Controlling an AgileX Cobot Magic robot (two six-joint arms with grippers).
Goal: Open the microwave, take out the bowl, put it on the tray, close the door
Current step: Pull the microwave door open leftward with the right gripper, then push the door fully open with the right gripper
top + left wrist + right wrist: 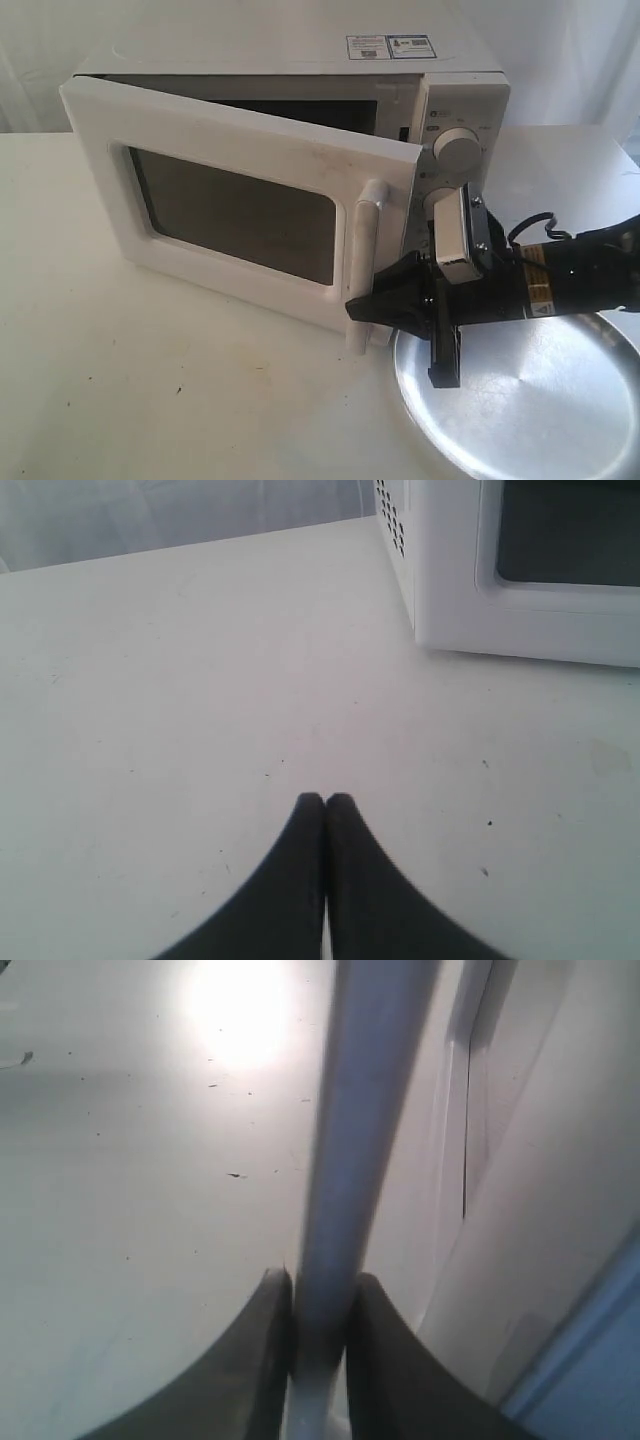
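Now the right end effector (320,1305) grasps the upright handle (362,230) of the door (250,150), hinged at left; the left end effector (325,805), clenched empty, sits farther off.

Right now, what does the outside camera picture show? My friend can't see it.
A robot arm's black fingers grip the long handle of a white microwave's door, which stands partly open. A shiny round metal tray lies on the white table beneath the arm.
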